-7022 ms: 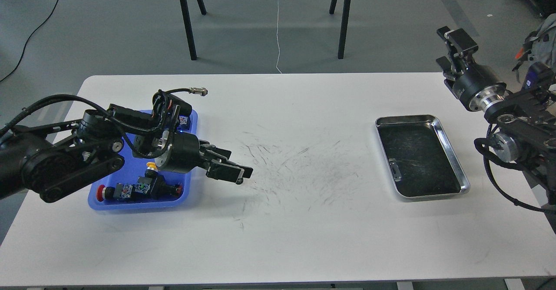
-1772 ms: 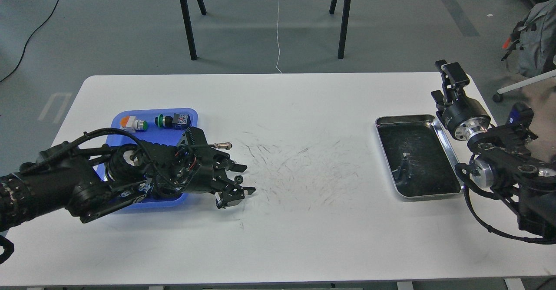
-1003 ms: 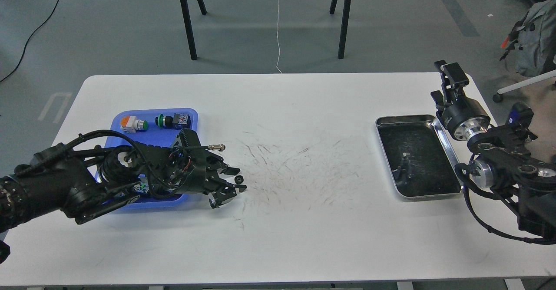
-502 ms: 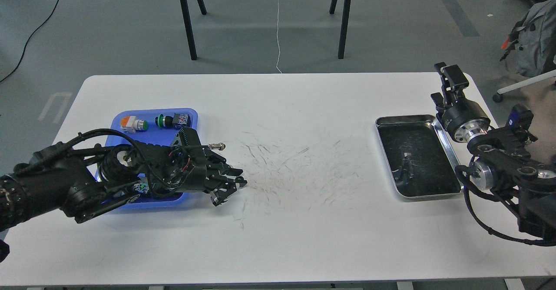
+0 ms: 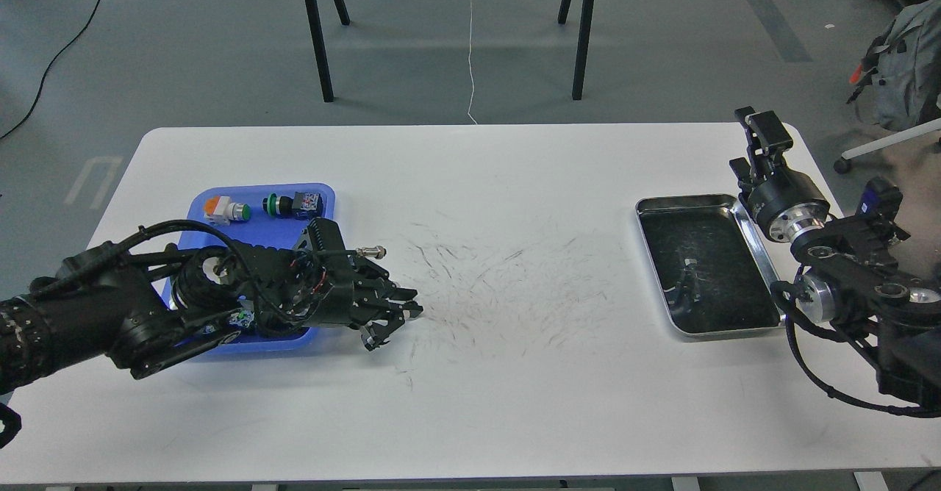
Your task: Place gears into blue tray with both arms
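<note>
Grey floor runs behind our white table (image 5: 470,403), with two pairs of black legs (image 5: 316,28) standing on it and a thin white cord (image 5: 470,42) trailing down to the table's far edge. Dark scuff marks (image 5: 500,285) cover the middle of the tabletop.

At our left lies the blue tray (image 5: 323,197), its far half in plain sight and its near half covered by our left arm. Two button switches sit along its far rim: one with an orange cap (image 5: 224,209) and one with a green cap (image 5: 288,204), side by side but apart. Another small coloured part (image 5: 237,318) shows under the arm near the tray's front edge; we cannot tell what it is.

Our left gripper (image 5: 397,318) reaches out past the tray's right rim, low over the bare table, pointing right. Its fingers are drawn close at the tips. The gear (image 5: 412,312) seems to be a small dark bit at those tips, just right of the tray and outside it, but everything there is black on black, so we cannot tell if the fingers grasp it or are only closed beside it.

At our right sits a silver tray (image 5: 764,256) with a dark bottom; it is empty, the dark shape in it only our right gripper's reflection. Our right gripper (image 5: 757,142) is raised beside that tray's far right corner, pointing away from us. Seen end-on and dark, its fingers cannot be told apart.
</note>
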Tool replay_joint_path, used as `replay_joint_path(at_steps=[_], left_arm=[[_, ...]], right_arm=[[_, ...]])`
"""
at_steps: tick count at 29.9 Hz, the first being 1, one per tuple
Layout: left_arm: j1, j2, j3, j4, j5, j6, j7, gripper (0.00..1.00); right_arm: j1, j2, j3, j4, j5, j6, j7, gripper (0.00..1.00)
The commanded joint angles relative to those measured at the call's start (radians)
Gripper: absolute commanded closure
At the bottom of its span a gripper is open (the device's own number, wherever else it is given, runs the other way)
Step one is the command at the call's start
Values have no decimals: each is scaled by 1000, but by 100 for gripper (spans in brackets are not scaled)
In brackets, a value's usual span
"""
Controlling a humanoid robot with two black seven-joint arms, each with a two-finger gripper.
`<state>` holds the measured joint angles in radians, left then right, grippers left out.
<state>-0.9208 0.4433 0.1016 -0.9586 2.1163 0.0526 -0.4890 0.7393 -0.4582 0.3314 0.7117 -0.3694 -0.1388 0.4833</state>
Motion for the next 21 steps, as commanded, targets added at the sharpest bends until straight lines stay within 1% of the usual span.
replay_joint_path(at_steps=[1, 5, 15, 21], left_arm=[[-7, 9, 0, 0, -1, 1, 0, 85], [-16, 23, -2, 0, -4, 1, 0, 85], [-102, 153, -14, -12, -16, 7, 0, 85], [-112, 219, -14, 14, -91, 4, 0, 84]], right_arm=[[0, 9, 2, 0, -11, -2, 0, 4], [0, 12, 0, -2, -11, -2, 0, 4], [0, 15, 2, -2, -11, -2, 0, 4], [0, 15, 2, 0, -11, -2, 0, 4]])
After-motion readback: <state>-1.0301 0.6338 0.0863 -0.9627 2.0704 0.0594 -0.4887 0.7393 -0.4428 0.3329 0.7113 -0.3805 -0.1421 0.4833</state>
